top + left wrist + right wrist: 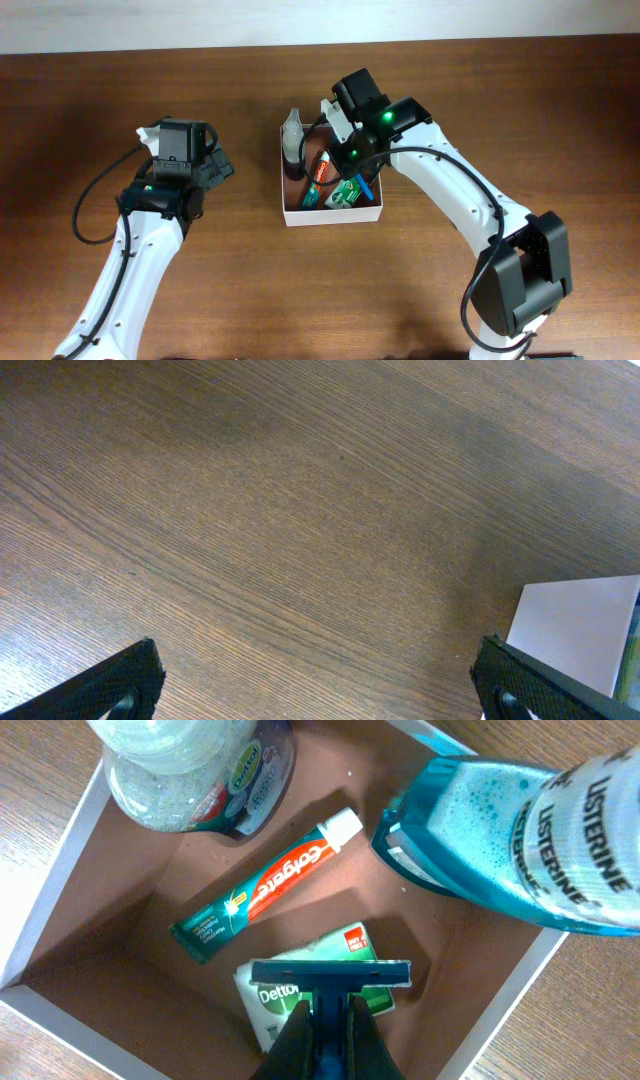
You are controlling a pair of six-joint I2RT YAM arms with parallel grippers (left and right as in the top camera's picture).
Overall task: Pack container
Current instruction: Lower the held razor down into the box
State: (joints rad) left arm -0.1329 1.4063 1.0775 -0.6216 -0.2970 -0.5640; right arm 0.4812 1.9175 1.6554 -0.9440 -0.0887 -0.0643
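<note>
**Right gripper [328, 1016] clenched on a razor [330, 975] over the container [332, 218]; left gripper [320, 682] spread wide, holding nothing.**
The container sits mid-table, right under the right gripper and near the left one, to its right. One white wall of it shows at the edge of the left wrist view. Inside lie a toothpaste tube [265, 885], a green soap box [345, 942] below the razor's head, and a clear bottle [185, 760] in a corner. A teal mouthwash bottle [510, 840] tilts across one wall. The table [100, 90] is dark wood, with a pale strip [300, 20] beyond its far edge.
</note>
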